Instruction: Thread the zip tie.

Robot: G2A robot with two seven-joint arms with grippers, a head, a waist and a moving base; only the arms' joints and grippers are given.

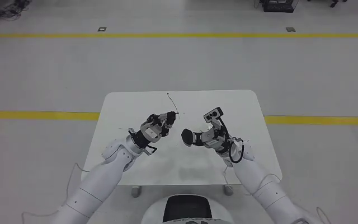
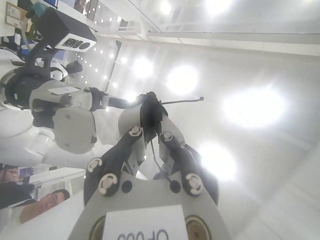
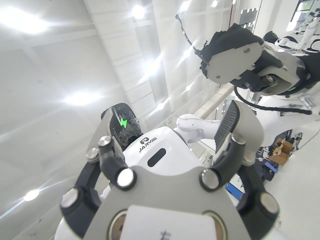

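A thin black zip tie [image 1: 173,103] sticks out past my left gripper [image 1: 169,117], which is shut on it above the white table [image 1: 240,103]. In the left wrist view the tie [image 2: 182,101] runs out sideways from the shut fingertips, and its other part hangs down between the fingers [image 2: 172,131]. My right gripper [image 1: 188,137] stands open just beside the left one, a short gap away, holding nothing. The right wrist view has its ribbed pads [image 3: 226,126] wide apart, with the left gripper [image 3: 232,58] and the tie [image 3: 185,34] beyond them.
Both grippers are raised over the middle of the table. Its far edge [image 1: 179,91] lies just beyond the tie's tip. Grey floor with yellow lines [image 1: 179,35] surrounds the table.
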